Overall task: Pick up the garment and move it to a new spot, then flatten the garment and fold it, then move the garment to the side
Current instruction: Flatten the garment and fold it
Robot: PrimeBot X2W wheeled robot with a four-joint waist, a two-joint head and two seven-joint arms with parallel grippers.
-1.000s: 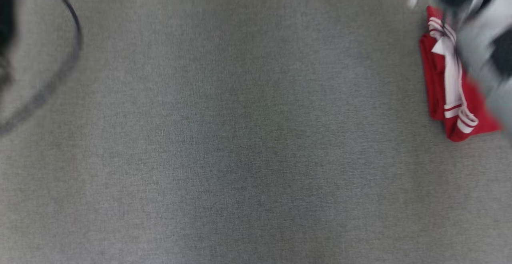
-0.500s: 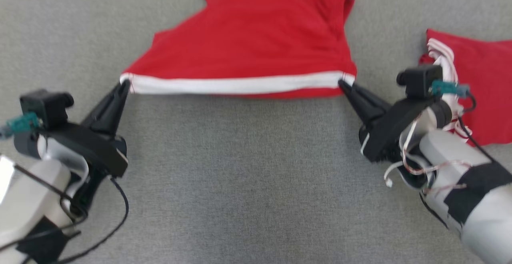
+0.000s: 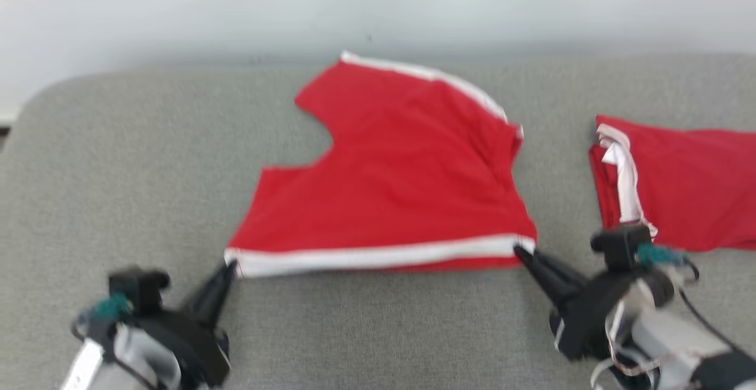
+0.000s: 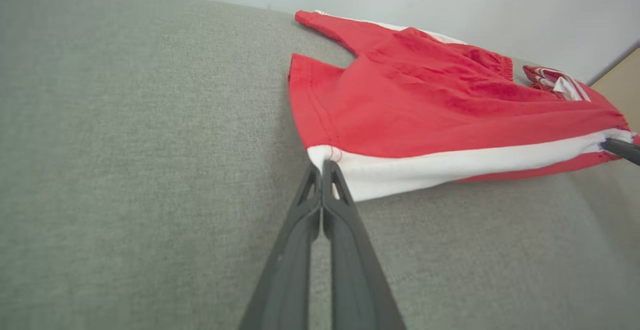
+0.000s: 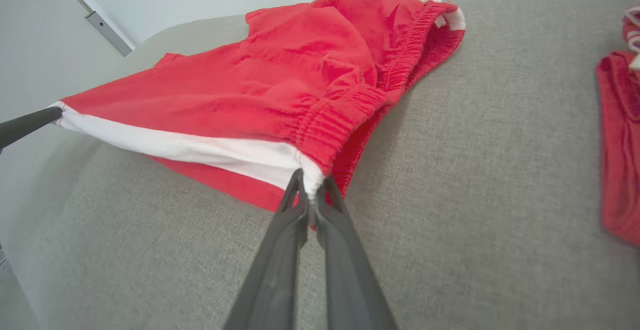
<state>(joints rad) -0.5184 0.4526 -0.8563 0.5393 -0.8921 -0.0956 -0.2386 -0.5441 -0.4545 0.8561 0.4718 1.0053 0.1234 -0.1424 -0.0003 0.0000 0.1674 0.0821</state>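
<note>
Currently, the left gripper [image 3: 231, 267] is closed on one end of the garment [image 3: 401, 183] along its white stripe, and the right gripper [image 3: 520, 252] on the waistband end. Since half a second earlier the head view has been raised, while both pinches are retained. Flattening is judged under way. Beyond, a second garment [image 3: 685, 183] is laid apart on the grey padded surface [image 3: 147, 159], backed by a pale wall [image 3: 236, 6].
</note>
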